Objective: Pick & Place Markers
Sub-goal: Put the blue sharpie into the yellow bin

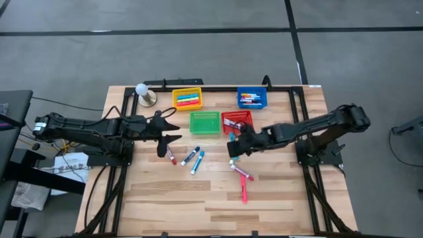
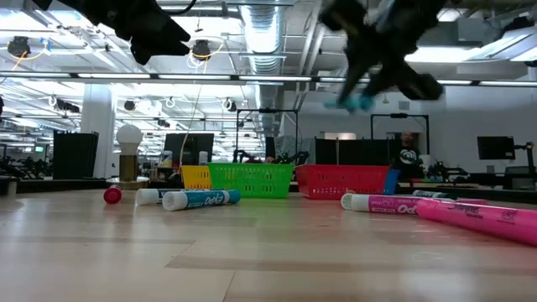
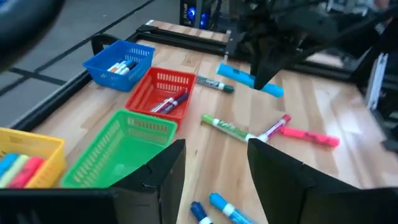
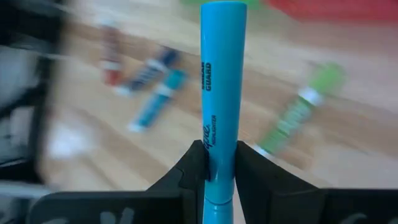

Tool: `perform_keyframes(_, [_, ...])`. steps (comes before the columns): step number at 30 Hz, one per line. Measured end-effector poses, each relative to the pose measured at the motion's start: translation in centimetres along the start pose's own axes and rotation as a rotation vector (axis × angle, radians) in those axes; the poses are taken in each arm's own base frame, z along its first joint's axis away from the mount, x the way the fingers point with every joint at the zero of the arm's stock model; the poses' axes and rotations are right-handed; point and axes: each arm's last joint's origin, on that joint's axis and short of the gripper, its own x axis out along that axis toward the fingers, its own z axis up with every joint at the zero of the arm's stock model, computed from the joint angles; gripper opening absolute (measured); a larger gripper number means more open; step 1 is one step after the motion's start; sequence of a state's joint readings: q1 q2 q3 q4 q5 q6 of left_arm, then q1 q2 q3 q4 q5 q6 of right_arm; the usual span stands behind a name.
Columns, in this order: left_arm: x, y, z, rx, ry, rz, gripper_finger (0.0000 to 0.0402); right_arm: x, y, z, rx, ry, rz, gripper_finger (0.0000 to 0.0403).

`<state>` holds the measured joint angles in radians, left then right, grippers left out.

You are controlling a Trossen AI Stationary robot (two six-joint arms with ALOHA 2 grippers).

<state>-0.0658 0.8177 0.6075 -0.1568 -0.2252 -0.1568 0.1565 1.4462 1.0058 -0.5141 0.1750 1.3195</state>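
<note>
My right gripper (image 1: 233, 148) hangs over the table's middle, near the red basket (image 1: 236, 121), shut on a light-blue marker (image 4: 222, 93). That marker also shows in the left wrist view (image 3: 239, 76) and in the low view (image 2: 352, 102). My left gripper (image 1: 170, 132) is open above the table, left of the green basket (image 1: 205, 123), and touches nothing. Loose markers lie flat on the wood: a red one (image 1: 170, 156), two blue ones (image 1: 193, 159), a green one (image 3: 225, 127) and pink ones (image 1: 244, 190). My right gripper pinches the light-blue marker between its two fingers (image 4: 193, 167), near one end of the barrel (image 4: 221, 163). The marker lies across the fingers and sticks out on both sides of them, more on one side. It is lifted clear of the table, well above the markers lying there.
Four mesh baskets stand near the far edge: yellow (image 1: 187, 98) and blue (image 1: 252, 98) behind, green and red in front; yellow, blue and red hold markers. A small lamp with a white ball (image 1: 144, 93) stands at the far left. Bare wood lies toward the near edge.
</note>
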Motion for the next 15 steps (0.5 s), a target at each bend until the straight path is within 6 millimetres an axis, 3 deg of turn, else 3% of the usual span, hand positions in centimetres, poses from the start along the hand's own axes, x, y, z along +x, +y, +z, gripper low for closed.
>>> perform_keyframes(8, [0.0,-0.3,0.8,-0.158,-0.063,-0.087,0.0172,-2.1,2.8,2.5,-0.142,-0.197,0.328,0.0053])
perform_keyframes(15, [0.0,-0.6,1.8,-0.273,-0.151,-0.162,0.0172,-1.3,4.7,4.1,-0.258,-0.313,0.522,0.0053])
